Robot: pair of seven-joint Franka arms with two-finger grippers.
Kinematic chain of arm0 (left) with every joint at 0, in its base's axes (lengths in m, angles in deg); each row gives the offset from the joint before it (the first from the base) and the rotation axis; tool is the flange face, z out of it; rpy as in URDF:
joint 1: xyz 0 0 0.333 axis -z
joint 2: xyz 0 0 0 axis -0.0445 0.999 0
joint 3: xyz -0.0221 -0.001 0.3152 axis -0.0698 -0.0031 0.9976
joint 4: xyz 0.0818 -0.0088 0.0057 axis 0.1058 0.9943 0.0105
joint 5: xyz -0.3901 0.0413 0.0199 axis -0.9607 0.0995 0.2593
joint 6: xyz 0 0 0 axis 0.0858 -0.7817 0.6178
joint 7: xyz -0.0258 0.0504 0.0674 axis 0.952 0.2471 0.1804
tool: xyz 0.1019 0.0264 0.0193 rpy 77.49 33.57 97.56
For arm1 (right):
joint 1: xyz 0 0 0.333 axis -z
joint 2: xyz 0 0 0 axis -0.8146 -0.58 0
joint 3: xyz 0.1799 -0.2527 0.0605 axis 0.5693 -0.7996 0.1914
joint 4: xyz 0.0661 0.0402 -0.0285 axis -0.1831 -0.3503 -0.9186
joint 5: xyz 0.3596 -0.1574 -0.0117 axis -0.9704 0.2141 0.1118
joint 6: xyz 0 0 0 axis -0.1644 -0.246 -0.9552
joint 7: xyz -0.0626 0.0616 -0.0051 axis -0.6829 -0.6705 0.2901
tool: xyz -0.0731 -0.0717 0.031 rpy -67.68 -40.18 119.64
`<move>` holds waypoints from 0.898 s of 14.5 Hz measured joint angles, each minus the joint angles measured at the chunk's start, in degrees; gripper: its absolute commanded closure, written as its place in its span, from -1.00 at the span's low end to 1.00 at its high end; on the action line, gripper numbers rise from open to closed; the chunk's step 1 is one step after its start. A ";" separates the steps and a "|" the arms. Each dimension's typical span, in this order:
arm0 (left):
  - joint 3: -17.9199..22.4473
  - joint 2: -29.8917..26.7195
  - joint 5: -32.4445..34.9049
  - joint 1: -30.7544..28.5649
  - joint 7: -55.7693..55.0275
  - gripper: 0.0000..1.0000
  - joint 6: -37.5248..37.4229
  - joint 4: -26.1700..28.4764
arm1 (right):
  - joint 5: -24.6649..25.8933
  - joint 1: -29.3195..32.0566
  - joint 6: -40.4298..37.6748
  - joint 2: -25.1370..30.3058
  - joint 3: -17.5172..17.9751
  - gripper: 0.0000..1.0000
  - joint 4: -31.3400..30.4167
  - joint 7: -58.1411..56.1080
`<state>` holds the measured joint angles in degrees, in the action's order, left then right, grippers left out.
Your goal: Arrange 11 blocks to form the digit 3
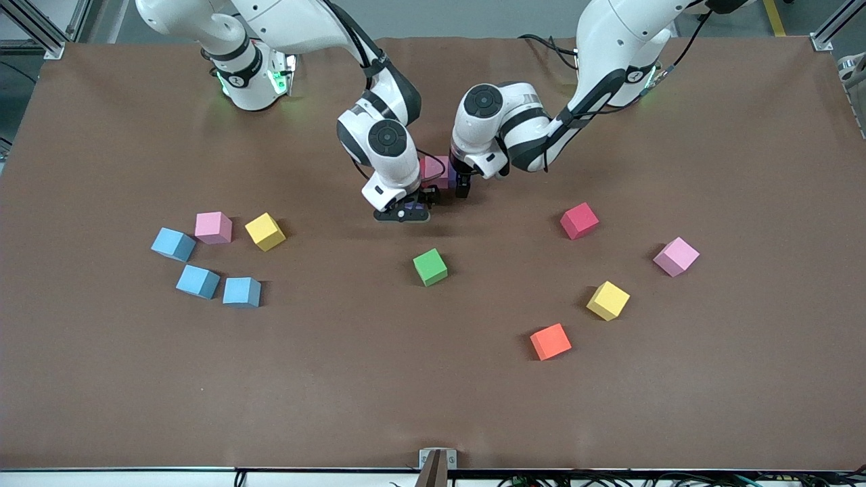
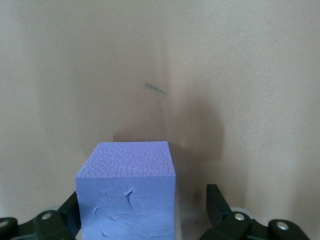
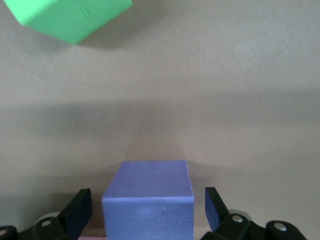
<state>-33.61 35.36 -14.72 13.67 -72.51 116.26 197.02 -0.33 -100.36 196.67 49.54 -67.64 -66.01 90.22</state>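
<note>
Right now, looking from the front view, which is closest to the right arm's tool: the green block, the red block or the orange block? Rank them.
From the right tool:
1. Green block, just nearer the camera.
2. Red block, toward the left arm's end.
3. Orange block, nearest the camera.

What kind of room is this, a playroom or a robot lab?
Probably a robot lab. Two white arms are bolted to a brown table with a metal frame at its corners and cables along its edge. The coloured blocks are practice pieces.
</note>
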 measured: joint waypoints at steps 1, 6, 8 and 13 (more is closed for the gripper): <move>-0.29 -0.07 0.00 0.01 0.00 -1.00 -0.29 0.00 | 0.00 0.34 -0.81 0.57 -0.09 -1.00 0.44 0.00; -1.44 -0.47 0.00 0.06 0.00 -1.00 -1.15 -0.01 | 0.03 5.65 -7.72 5.51 -0.23 -1.00 1.36 -1.70; -1.68 -0.99 0.00 0.07 0.00 -1.00 -1.20 -0.02 | 0.04 10.55 -12.71 7.60 -0.35 -1.00 2.26 -7.59; -2.19 -3.15 0.00 0.04 -0.05 -1.00 -3.90 -1.03 | 0.07 26.05 -18.19 8.32 -0.78 -1.00 6.28 -29.18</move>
<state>-35.80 32.21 -14.71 13.72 -72.57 112.35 195.99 -0.26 -74.30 178.48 57.86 -68.42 -59.73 61.04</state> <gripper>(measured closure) 0.000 0.000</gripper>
